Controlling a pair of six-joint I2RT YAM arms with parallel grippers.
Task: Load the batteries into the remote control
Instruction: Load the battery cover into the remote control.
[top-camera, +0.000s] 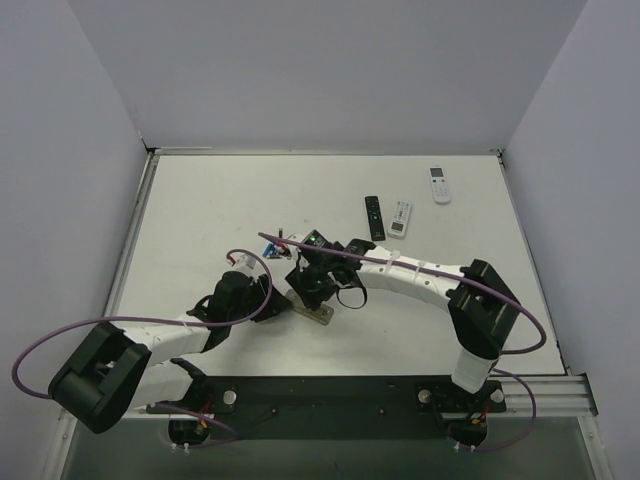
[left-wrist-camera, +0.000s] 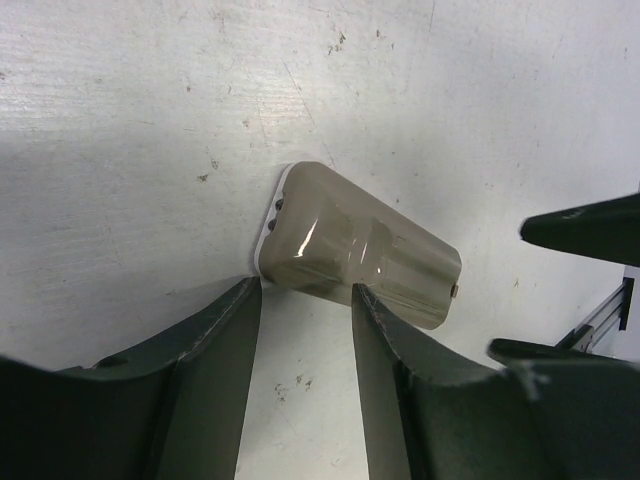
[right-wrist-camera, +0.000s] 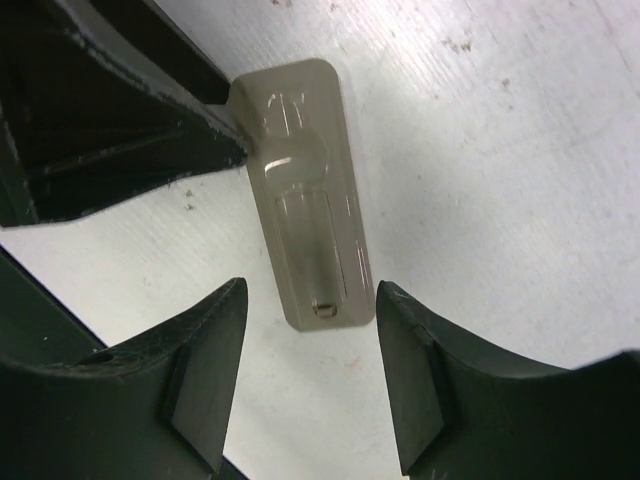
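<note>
Remote control (right-wrist-camera: 310, 230), small oblong body with glossy grey-tan plastic back: lies back-up on the scuffed white table (left-wrist-camera: 150, 120), between both arms. Bracketed by the black left gripper (left-wrist-camera: 305, 295), about half open and empty, tips at one long edge, and by the black right gripper (right-wrist-camera: 310, 300), likewise parted and holding nothing, straddling one narrow end. Shows its battery cover (right-wrist-camera: 312, 250) apparently shut. Small blue batteries made out on the table just beyond the grippers. Looks barely begun: opening, fetching and seating all left.
</note>
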